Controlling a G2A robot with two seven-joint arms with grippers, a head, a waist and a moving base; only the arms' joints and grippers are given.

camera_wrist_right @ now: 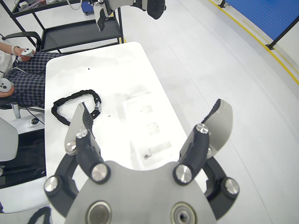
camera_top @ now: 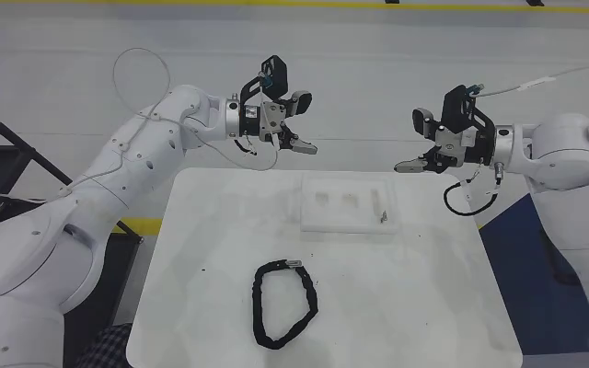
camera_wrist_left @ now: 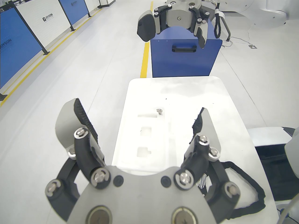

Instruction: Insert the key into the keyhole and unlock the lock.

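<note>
A black fabric-covered chain lock (camera_top: 285,304) lies in a loop on the white table (camera_top: 414,304), its metal cylinder end (camera_top: 294,265) toward the tray. A small metal key (camera_top: 382,217) rests beside the rightmost recess of a white foam tray (camera_top: 350,204). My left gripper (camera_top: 306,124) hovers open beyond the middle of the table's far edge. My right gripper (camera_top: 412,143) hangs open past the far right corner. In the left wrist view the open gripper (camera_wrist_left: 140,108) frames the key (camera_wrist_left: 159,111). In the right wrist view the open gripper (camera_wrist_right: 149,106) hangs above the key (camera_wrist_right: 146,156) and chain lock (camera_wrist_right: 70,99).
The foam tray (camera_wrist_left: 130,145) has three cut-outs. A blue cabinet (camera_wrist_left: 184,57) stands off the table's right side. A black shelf cart (camera_wrist_right: 70,33) stands off its left side. Bare tabletop surrounds the chain.
</note>
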